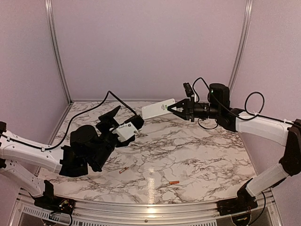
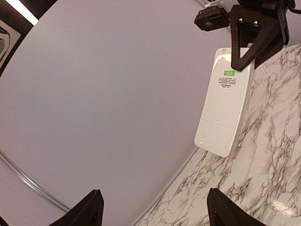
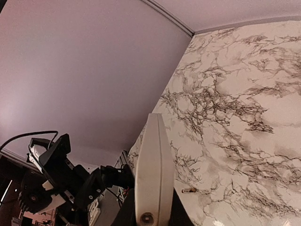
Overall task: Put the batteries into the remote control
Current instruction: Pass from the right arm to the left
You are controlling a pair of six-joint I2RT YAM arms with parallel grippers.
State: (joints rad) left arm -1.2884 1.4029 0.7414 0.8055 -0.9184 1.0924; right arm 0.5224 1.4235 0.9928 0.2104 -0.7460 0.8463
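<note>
White plastic remote up in the air, both batteries down on the marble table [image 1: 197, 150]
Right gripper [image 1: 170, 108] pinches the remote control [image 1: 157, 109] by one short end, labelled back towards the left gripper [image 1: 124, 118], which hangs spread and empty nearby. Light, stiff, smooth: it could pivot in that end grip, so a hold across the long edges looks safer. Gold battery [image 1: 124, 170] and orange-red battery [image 1: 174, 182] lie apart near the front, tiny and likely to roll; nip them across the middle.

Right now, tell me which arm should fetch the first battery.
Probably left. The right gripper is shut on the remote control, holding it off the table. The left gripper is open and empty, and the gold battery lies nearer its side.
</note>
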